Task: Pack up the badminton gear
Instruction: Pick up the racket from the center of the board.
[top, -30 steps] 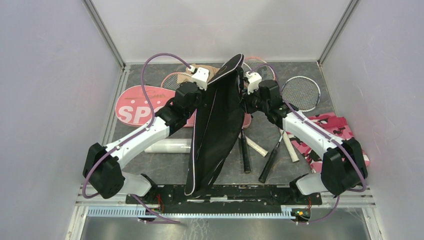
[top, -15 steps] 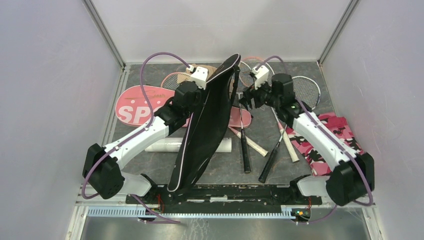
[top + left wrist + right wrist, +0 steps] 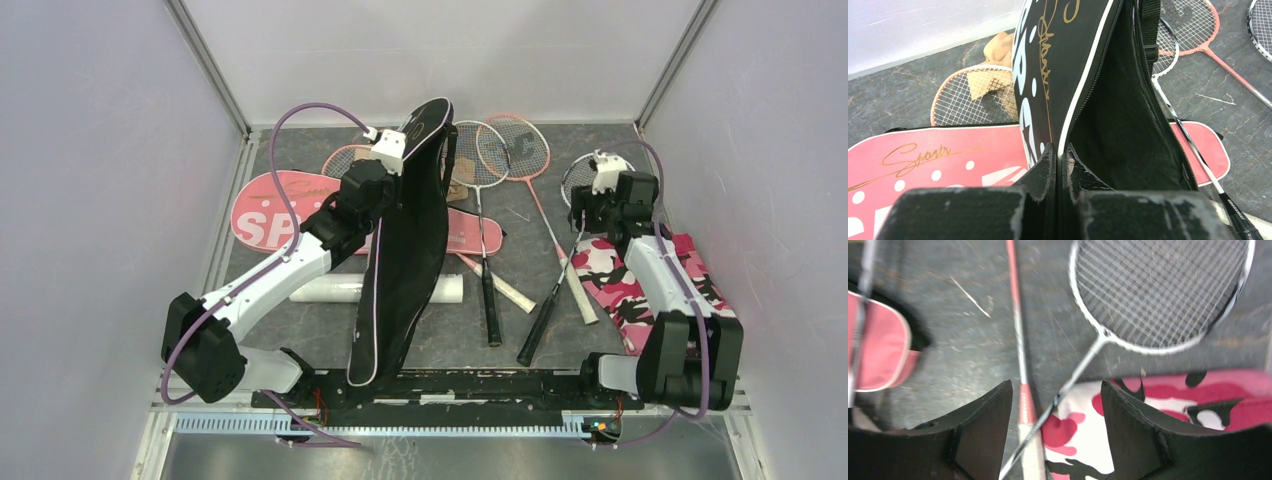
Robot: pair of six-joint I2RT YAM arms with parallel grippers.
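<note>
Jaws of the left gripper (image 3: 1060,150) are pinched tight on the rim of the black cover (image 3: 1118,115), which stands tall mid-frame in the top view with its zip side gaping. The right gripper (image 3: 1055,390) has let go of it and swung off to the right edge. It's now spread wide over the silver racket (image 3: 1158,290) and the pink camouflage cloth (image 3: 1148,405). My guess is it's fetching a racket to slide in. Nothing's packed yet, and the pink cover (image 3: 270,215) and white tube (image 3: 325,291) lie flat at left.

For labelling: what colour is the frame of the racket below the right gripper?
The racket has a mostly white frame; right wrist view shows it best.
</note>
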